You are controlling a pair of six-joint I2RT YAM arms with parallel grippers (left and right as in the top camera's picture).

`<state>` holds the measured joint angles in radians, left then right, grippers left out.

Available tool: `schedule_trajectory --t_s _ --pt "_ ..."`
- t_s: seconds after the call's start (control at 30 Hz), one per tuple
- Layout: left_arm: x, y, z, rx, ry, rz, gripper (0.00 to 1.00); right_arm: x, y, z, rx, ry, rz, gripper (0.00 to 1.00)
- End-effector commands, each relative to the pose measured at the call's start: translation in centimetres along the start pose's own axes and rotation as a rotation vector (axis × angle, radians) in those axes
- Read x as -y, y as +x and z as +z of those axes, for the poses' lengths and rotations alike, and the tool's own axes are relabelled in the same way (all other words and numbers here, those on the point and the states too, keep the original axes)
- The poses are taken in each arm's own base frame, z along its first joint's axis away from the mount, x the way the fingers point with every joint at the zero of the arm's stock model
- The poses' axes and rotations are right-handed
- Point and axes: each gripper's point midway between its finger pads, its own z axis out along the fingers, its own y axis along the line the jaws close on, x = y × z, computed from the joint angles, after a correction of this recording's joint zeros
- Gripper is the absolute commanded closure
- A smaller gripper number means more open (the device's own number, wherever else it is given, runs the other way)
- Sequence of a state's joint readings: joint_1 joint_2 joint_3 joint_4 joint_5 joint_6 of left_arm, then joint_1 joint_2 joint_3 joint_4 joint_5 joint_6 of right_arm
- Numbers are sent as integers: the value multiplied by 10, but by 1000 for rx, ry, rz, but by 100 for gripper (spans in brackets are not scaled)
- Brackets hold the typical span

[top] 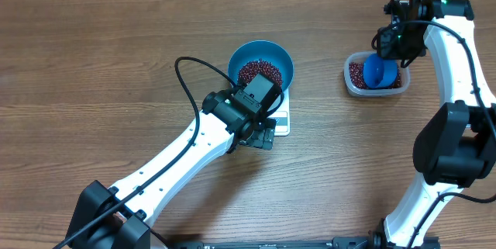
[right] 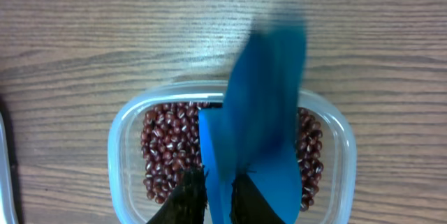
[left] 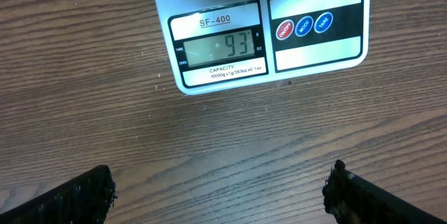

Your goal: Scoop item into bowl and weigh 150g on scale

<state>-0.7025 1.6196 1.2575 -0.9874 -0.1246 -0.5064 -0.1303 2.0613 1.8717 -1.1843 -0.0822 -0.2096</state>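
By my reading the scooping step was in hand. The right jaws were clamped on the handle of the blue scoop, which hung, blurred, over the clear tub of beans at the right of the surface. From overhead its cup looked empty. The blue bowl sat on the scale with a heap of beans in it, well apart from the tub. The left jaws stood wide open and empty above bare surface just in front of the scale, whose display read 93, short of target. The next move likely called for a dip into the tub, a level carry and a measured pour.
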Motion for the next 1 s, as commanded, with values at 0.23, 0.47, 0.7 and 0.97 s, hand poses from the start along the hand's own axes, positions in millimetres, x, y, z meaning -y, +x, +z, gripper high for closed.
schedule_trajectory --t_s 0.23,0.47,0.7,0.97 --pt "-1 -8 -9 37 2 -24 0 0 19 -16 -53 22 3 87" --pt "-1 -8 -9 37 2 -24 0 5 -18 -17 94 42 -10 67" --pt "-1 -8 -9 37 2 -24 0 12 -73 -23 317 74 -44 50" --pt "-1 -8 -9 37 2 -24 0 3 -66 20 242 -4 -85 43"
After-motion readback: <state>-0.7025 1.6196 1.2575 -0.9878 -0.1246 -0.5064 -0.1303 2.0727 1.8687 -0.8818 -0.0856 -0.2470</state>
